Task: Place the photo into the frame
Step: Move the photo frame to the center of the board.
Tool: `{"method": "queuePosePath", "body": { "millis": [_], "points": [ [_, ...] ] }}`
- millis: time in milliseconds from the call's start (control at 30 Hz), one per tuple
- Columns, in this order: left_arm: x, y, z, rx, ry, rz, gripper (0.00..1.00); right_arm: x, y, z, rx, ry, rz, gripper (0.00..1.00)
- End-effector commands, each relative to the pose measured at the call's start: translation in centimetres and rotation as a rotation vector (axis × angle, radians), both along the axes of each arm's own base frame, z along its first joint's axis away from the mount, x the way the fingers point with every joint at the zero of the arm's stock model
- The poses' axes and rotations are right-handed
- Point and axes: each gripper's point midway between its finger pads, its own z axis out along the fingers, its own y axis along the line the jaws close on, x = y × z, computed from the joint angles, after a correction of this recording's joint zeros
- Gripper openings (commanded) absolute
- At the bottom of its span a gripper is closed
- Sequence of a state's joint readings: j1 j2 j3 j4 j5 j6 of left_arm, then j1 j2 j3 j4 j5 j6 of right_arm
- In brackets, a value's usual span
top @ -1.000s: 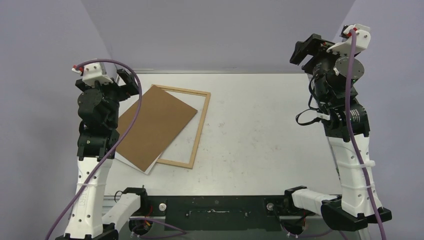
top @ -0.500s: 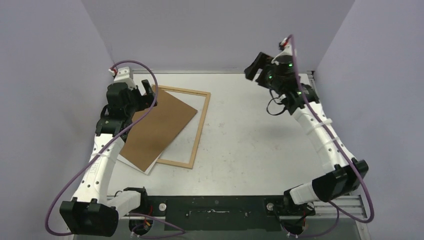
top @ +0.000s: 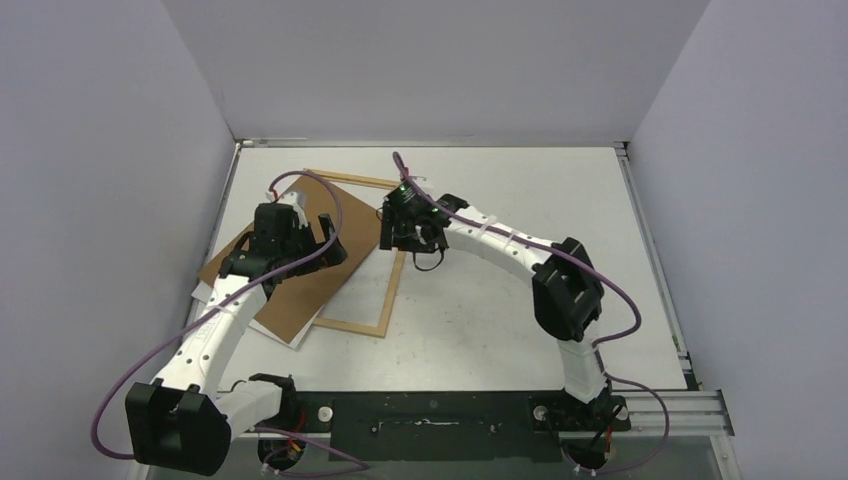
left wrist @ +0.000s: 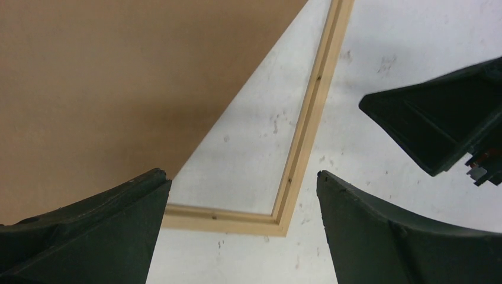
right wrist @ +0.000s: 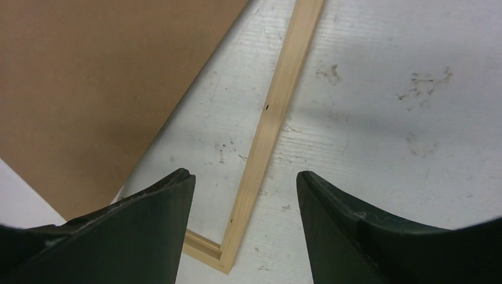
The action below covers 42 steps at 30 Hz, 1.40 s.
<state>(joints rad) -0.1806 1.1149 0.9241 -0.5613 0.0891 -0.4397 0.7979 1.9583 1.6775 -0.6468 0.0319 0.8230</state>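
Note:
The frame [top: 397,270] of light wood strips lies flat at the table's left-middle. A brown backing board [top: 290,285] lies askew over its left part. Of the photo, only white corners [top: 199,296] stick out from under the board, and one shows in the right wrist view [right wrist: 18,204]. My left gripper [top: 331,240] hovers open over the board's right edge, and the frame's near corner [left wrist: 278,220] lies below its jaws [left wrist: 241,177]. My right gripper [top: 391,232] hangs open above the frame's right strip [right wrist: 278,109], which runs between its jaws [right wrist: 244,176]. Neither holds anything.
The white table [top: 520,330] carries scuff marks. Purple-grey walls close it in on the left, back and right. The right gripper's finger [left wrist: 438,124] shows close by in the left wrist view. The left arm crosses the table's left half, the right arm its right half.
Both arms have swung down from raised poses at the sides to low over the frame and board. The right jaws have narrowed a little. Frame and board lie as before.

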Motion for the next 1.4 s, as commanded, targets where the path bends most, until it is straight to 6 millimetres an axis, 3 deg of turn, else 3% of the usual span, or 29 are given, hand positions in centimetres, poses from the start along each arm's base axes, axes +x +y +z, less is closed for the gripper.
{"method": "queuePosePath", "body": {
  "millis": [0, 100, 367, 667, 967, 1167, 1367],
  "points": [
    [-2.7, -0.6, -0.8, -0.08, 0.052, 0.023, 0.94, 0.1, 0.2, -0.3, -0.135, -0.035, -0.006, 0.64],
    [-3.6, -1.1, -1.7, -0.112, 0.075, 0.022, 0.94, -0.5, 1.4, -2.2, -0.198, -0.023, 0.041, 0.63],
    [-4.6, -0.4, -3.9, -0.089, 0.126, 0.05, 0.93, -1.5, 2.1, -5.4, -0.319, 0.002, 0.085, 0.61],
    [-4.9, -0.6, -5.0, -0.103, 0.155, 0.061, 0.9, -0.5, 4.1, -7.6, -0.309, 0.012, 0.093, 0.59],
    [-4.6, 0.6, -5.2, -0.056, 0.157, 0.124, 0.89, -1.1, 1.5, -9.0, -0.379, 0.038, 0.035, 0.48],
    [-4.1, -1.4, -4.5, -0.133, 0.137, 0.026, 0.87, -1.5, 0.2, -9.5, -0.375, 0.075, 0.027, 0.21],
    [-3.8, -1.2, -4.0, -0.073, 0.123, -0.004, 0.84, -0.9, -3.6, -8.2, -0.386, 0.066, 0.005, 0.13]
  ]
}}
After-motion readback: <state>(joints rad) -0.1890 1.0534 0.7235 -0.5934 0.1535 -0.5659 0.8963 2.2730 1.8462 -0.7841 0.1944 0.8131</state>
